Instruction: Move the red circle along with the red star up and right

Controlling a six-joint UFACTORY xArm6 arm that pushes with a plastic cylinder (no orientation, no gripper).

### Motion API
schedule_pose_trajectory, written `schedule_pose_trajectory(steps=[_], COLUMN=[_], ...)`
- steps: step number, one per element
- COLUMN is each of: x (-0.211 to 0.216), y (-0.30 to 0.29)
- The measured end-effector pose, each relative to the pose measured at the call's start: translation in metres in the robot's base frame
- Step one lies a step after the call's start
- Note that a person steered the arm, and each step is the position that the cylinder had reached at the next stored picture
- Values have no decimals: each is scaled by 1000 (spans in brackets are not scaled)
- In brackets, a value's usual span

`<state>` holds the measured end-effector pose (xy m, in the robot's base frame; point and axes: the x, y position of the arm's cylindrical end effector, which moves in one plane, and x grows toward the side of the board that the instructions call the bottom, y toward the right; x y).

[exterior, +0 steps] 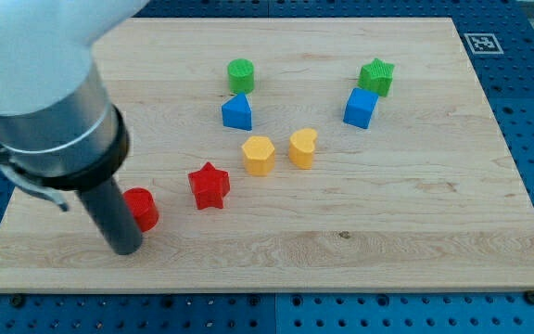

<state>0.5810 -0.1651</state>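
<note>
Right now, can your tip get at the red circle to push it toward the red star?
Probably yes. My tip sits at the red circle's lower left edge, seemingly touching it, with nothing between them. The red star lies just to the circle's right and slightly up, with bare board between the two.

pale grained wooden board [415, 213], matt plastic-looking red star [209, 186]

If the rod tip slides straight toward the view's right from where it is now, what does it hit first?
My tip sits just left of the red circle, apparently touching it, so it meets that block first. The red star lies next, further right and slightly up.
</note>
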Motion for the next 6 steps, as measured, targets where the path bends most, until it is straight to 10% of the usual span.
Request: schedule_pose_trajectory(steps=[2, 6], x=[-19, -38], y=[-35, 75])
